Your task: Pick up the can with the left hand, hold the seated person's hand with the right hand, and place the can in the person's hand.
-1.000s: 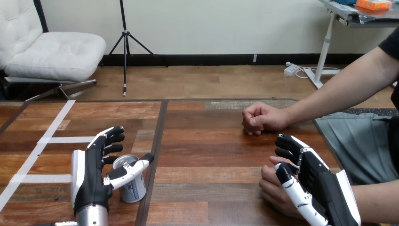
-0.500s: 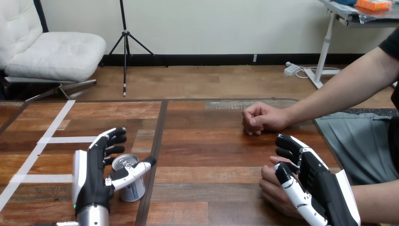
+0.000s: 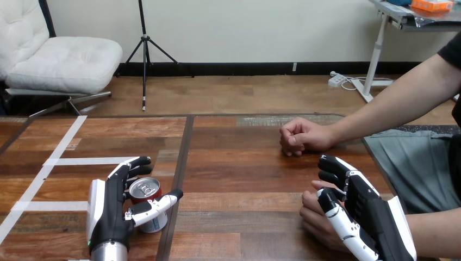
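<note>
Left hand (image 3: pixel 110 211) sits low at the near edge of the table (image 3: pixel 244 163), opened wide around the can (image 3: pixel 145 190). Its fingers (image 3: pixel 136 163) reach past the can's far side and its thumb (image 3: pixel 159 203) crosses the near side, with no squeeze visible yet. The can stands upright on the wood, just left of the dark seam between the boards, so the pick-up is not yet done.

The first risk is here. If the thumb closes ahead of the fingers it may push the can sideways or tip it, since nothing braces the open side towards the seam. A shallow hold on the smooth wall could also let the can slip once it is lifted.

Further right, the person's far hand (image 3: pixel 301 136) rests on the table as a fist, well apart from the can. It probably lies clear of the carry, though a high, wide swing could brush it.

The person's near hand (image 3: pixel 314 215) lies at the table's near right. The right hand (image 3: pixel 361 209) is over but not touching it, so it has no grip. That is the second risk. With no hold on it, the person's hand may shift as the can arrives, and the robot hand may leave little room for the can to land.
</note>
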Controlling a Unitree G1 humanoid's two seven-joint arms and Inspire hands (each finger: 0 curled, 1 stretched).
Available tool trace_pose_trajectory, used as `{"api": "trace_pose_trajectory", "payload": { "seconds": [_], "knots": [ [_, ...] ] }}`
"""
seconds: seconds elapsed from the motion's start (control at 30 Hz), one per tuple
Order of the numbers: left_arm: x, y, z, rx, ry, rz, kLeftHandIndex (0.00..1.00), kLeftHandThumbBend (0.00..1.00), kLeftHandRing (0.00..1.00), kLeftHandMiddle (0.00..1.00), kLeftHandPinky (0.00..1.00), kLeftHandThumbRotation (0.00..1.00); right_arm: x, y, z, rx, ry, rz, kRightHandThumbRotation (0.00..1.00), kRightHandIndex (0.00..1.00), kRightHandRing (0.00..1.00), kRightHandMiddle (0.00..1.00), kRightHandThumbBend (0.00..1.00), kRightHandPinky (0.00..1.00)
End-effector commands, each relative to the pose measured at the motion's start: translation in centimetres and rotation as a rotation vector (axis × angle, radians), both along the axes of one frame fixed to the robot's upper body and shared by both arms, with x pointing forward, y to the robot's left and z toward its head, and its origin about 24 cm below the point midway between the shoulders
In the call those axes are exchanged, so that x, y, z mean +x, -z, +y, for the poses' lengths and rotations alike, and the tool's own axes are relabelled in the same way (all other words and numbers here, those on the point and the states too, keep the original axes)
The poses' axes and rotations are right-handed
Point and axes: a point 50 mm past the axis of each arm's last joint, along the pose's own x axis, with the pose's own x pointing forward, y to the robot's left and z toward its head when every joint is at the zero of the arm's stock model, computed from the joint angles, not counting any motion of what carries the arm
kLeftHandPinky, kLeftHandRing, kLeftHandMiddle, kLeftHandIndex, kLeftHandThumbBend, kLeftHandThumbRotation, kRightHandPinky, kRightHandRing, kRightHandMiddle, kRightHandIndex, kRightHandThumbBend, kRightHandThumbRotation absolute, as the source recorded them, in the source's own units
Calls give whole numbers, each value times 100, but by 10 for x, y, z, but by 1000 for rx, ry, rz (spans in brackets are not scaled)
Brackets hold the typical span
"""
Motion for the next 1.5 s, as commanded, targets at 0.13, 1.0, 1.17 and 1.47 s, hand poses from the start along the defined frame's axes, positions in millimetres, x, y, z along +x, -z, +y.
{"api": "trace_pose_trajectory", "payload": {
  "seconds": [0.13, 1.0, 1.17, 1.47],
  "knots": [
    [8, -7, -1, 22, 26, -31, 73, 81, 69, 73, 62, 0, 14, -15, 1, 9, -22, -83, 66, 83, 86, 86, 57, 79],
    [7, -5, -5, 22, 23, -36, 75, 79, 72, 75, 64, 0, 14, -15, 0, 16, -21, -85, 65, 83, 85, 86, 56, 79],
    [7, -5, -6, 24, 23, -37, 75, 79, 72, 75, 64, 0, 14, -15, -1, 14, -19, -83, 65, 83, 85, 86, 56, 79],
    [7, -5, -7, 8, 12, -38, 75, 79, 71, 74, 63, 0, 14, -15, -1, 19, -24, -83, 65, 84, 85, 86, 57, 79]
  ]
}}
